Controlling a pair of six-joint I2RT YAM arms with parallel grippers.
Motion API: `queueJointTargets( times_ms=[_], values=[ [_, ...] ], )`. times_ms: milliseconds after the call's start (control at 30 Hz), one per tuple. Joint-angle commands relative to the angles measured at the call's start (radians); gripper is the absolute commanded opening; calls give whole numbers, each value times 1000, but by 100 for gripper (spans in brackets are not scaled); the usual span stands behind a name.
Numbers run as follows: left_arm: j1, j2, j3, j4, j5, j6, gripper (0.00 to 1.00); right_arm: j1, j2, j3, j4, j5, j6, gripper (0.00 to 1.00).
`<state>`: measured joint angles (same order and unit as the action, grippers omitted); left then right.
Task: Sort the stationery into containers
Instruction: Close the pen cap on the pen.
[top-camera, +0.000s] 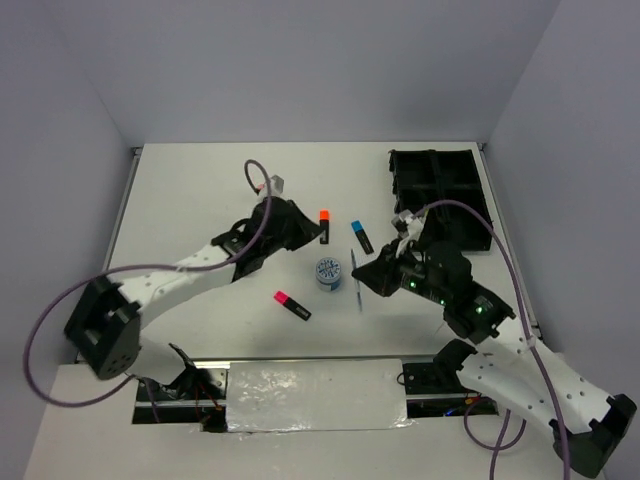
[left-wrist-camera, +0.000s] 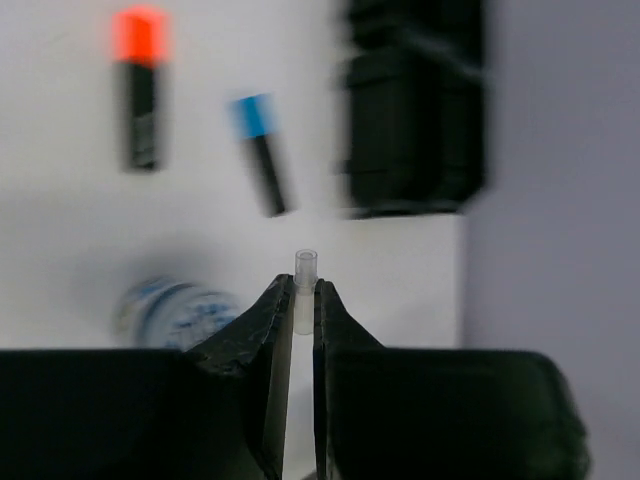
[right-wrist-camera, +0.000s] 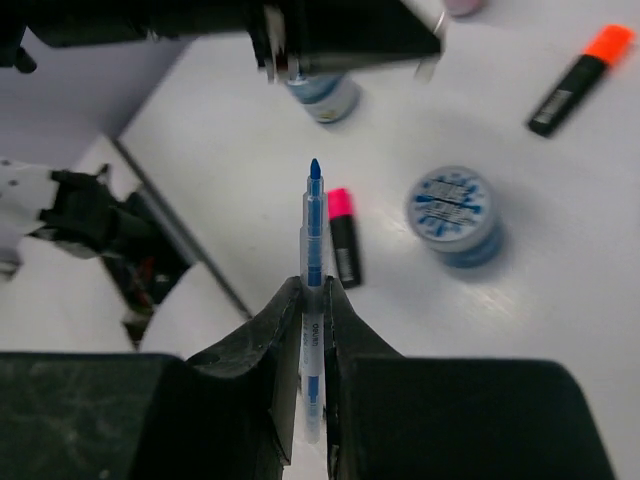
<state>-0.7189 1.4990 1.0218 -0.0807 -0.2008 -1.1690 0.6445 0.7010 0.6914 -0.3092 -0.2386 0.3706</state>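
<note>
The right tool (right-wrist-camera: 313, 292) is narrow, clamped on a thin pale pen with a blue tip (right-wrist-camera: 313, 215); the pen projects forward from between the fingers, just beside a round blue-white patterned tub (top-camera: 329, 272); whether its tip touches the white surface (top-camera: 200, 190) cannot be told. The left tool (left-wrist-camera: 305, 292) is narrow, closed on a thin clear tubular piece (left-wrist-camera: 305, 262); only its end shows above the fingertips, so the kind of item cannot be told.

Surroundings: the tub stands on the surface between the two tools; a short black highlighter with an orange cap (top-camera: 324, 226) and a short black highlighter with a blue cap (top-camera: 362, 236) lie beyond the tub, apart from each other; a short black highlighter with a pink cap (top-camera: 292, 305) lies on the near side of the tub, apart from it. A black plastic organiser tray with rectangular compartments (top-camera: 440, 190) sits at the far right of the surface, well apart from the highlighters; the right arm crosses in front of its near edge in the top view.

Hidden or unclear: a second round blue-white tub (right-wrist-camera: 325, 95) shows only in the right wrist view, partly covered by the black body of the left arm. A pink bottle (right-wrist-camera: 462, 5) is cut off by the upper edge of that view. In the left wrist view everything beyond the fingertips is blurred; the contents of the tray cannot be made out.
</note>
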Motion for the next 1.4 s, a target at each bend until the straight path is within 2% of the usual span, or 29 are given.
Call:
queueJointTargets(
  times_ms=[0, 67, 200, 300, 767, 933, 1367],
  values=[
    [-16, -231, -136, 542, 217, 268, 0, 102, -109, -120, 284, -1, 161, 0],
    [-30, -345, -201, 739, 328, 310, 0, 116, -152, -191, 364, -49, 203, 0],
    [-42, -422, -269, 912, 515, 302, 0, 138, -141, -248, 589, -133, 278, 0],
    [-56, -457, -275, 937, 592, 305, 0, 179, -121, -222, 598, -96, 274, 0],
    [-97, -537, -296, 774, 526, 405, 0, 222, -72, -127, 573, -90, 199, 0],
    [-97, -543, -305, 762, 480, 411, 0, 225, -87, -116, 559, -90, 185, 0],
    [-99, -525, -307, 789, 497, 379, 0, 227, -83, -81, 521, -67, 168, 0]
  ],
)
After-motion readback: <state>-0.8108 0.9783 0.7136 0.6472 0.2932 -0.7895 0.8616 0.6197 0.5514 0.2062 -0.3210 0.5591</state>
